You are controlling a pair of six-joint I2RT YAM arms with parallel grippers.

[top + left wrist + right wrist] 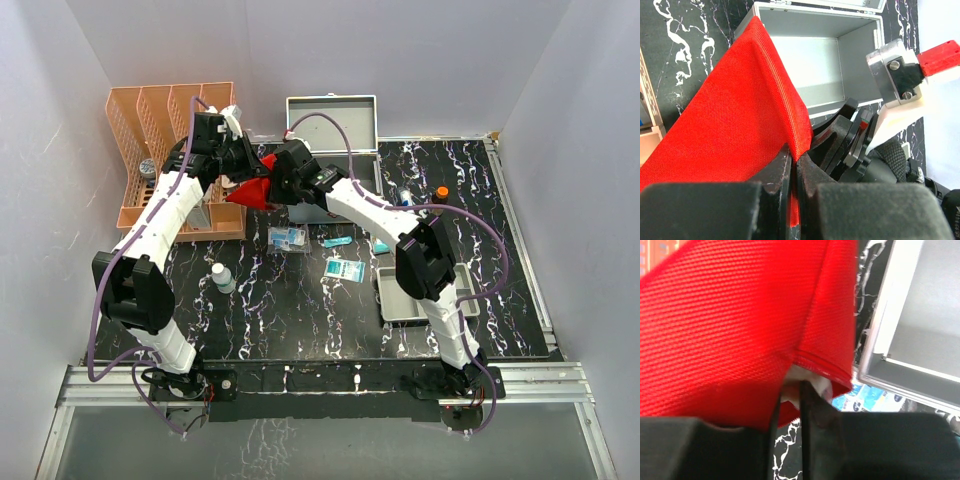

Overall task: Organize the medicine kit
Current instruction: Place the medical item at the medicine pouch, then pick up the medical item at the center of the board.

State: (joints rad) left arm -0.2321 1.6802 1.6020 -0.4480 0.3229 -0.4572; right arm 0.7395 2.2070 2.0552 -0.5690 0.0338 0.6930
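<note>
Broadly, the black, white-veined worktop (300,320) fills the middle of the top view. Pale walls close in on the left, back and right, and a metal rail runs along its right edge. Its widest bare stretch lies lower centre, between the two arm bases. At the upper left stands an orange rack (150,130) of slotted plastic dividers. Upper centre, against the back wall, the medicine kit (332,120) sits with its lid up. It is a silver-grey metal box with squared corners and smooth, bare inner walls (815,65). A shallow grey tray (410,300) lies at the lower right beside the right arm. Just left of the kit, a red pouch (252,192) of coarse woven fabric hangs folded between both hands, off the worktop. The left hand (794,160) is clamped tight on its edge. The right hand (790,395) has its fingers only a narrow gap apart at the pouch's hemmed corner, and I cannot tell whether they pinch it. Glossy blue packets (345,269) lie flat at centre, and a small white bottle (222,277) stands upright to their left.
</note>
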